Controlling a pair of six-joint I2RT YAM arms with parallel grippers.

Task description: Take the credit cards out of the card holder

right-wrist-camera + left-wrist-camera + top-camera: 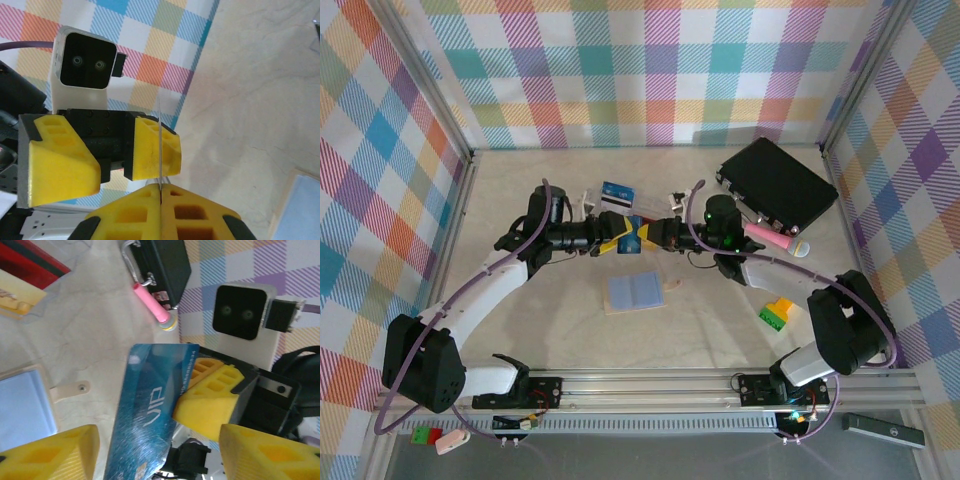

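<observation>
The right tool [160, 200] pinched the blue credit card [150, 410] over the surface [570, 325] centre; the left tool [157, 445] stood spread by it. It probably needed to close on the card before the right tool let go.

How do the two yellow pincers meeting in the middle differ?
The left pincer is open; the right pincer is shut. The blue card merely passes between the left pincer's fingers, while the right pincer clamps it. Both have yellow fingers.

The blue card [148, 410] looks glossy plastic, the card holder [634, 292] matt and soft, the table [570, 335] smooth.
</observation>
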